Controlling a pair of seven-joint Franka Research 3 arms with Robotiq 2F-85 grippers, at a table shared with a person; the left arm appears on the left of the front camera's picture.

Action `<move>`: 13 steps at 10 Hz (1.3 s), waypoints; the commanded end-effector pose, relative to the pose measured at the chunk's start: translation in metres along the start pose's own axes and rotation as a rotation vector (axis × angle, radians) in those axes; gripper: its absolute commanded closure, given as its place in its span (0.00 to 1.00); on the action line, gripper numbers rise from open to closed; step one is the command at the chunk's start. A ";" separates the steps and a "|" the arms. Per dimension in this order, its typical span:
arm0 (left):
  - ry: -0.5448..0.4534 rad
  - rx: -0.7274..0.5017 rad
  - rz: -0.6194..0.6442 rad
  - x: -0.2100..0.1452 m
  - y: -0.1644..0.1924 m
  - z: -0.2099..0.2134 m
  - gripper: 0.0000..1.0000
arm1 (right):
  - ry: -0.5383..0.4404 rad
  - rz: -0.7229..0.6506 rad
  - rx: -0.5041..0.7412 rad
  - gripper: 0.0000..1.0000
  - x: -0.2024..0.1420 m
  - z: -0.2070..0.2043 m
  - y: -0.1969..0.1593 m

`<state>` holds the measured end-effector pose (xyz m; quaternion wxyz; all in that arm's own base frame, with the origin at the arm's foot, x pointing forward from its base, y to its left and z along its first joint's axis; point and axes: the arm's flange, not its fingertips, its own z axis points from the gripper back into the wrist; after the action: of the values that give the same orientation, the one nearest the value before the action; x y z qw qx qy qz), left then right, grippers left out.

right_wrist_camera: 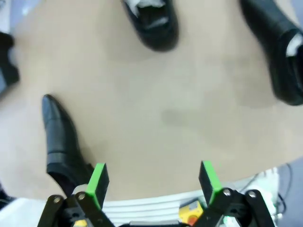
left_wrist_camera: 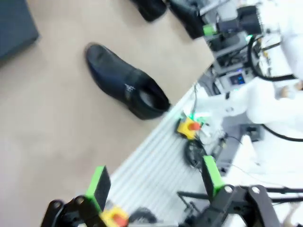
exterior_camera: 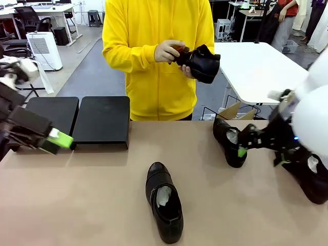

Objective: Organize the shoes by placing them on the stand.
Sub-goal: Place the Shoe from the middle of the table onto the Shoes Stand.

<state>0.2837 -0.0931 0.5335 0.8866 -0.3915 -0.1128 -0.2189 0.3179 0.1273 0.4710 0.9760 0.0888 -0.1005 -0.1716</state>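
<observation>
A person in a yellow hoodie holds one black shoe (exterior_camera: 199, 62) in one hand and a small brown brush-like thing in the other above the far edge. Three more shoes lie on the tan table: one in the middle (exterior_camera: 164, 201) (left_wrist_camera: 125, 82) (right_wrist_camera: 59, 139), one at the right (exterior_camera: 229, 142) (right_wrist_camera: 151, 21), and one at the far right (exterior_camera: 310, 179) (right_wrist_camera: 279, 52). The black stand (exterior_camera: 102, 120) (left_wrist_camera: 14, 23) sits bare at the back left. My left gripper (exterior_camera: 56, 142) (left_wrist_camera: 155, 182) is open just in front of the stand. My right gripper (exterior_camera: 241, 148) (right_wrist_camera: 150, 177) is open beside the right shoe.
A white table (exterior_camera: 261, 66) and a cardboard box (exterior_camera: 230, 110) stand behind the person at the right. An emergency-stop box (left_wrist_camera: 189, 127) lies off the table's near edge. Bare tabletop lies between the stand and the middle shoe.
</observation>
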 end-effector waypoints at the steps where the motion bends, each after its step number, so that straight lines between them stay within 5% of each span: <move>1: 0.082 0.032 -0.005 -0.004 -0.048 -0.015 0.00 | 0.000 -0.120 -0.004 0.00 -0.028 -0.021 -0.040; 3: 0.053 0.022 0.015 -0.004 -0.032 -0.015 0.00 | 0.039 -0.323 -0.053 0.00 -0.019 -0.034 -0.066; 4: 0.053 0.022 0.015 -0.004 -0.032 -0.015 0.00 | 0.016 -0.110 -0.007 0.00 0.013 0.002 -0.021; 6: 0.083 0.040 0.015 -0.006 -0.048 -0.023 0.00 | 0.031 -0.196 -0.026 0.00 0.020 -0.002 -0.033; 7: 0.123 0.142 -0.020 -0.007 -0.069 -0.034 0.00 | 0.037 -0.241 -0.131 0.00 0.029 0.003 -0.041; 11: 0.188 0.339 0.007 -0.001 -0.167 -0.161 0.00 | -0.014 -0.460 -0.221 0.00 0.042 0.058 -0.122; 13: 0.150 0.505 0.099 0.014 -0.177 -0.215 0.00 | 0.007 -0.336 -0.202 0.00 0.043 0.029 -0.101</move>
<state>0.1883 -0.3502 0.5091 0.9546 -0.1871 -0.0795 -0.2176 0.3120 -0.0027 0.4957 0.9315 0.0023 -0.0614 -0.3586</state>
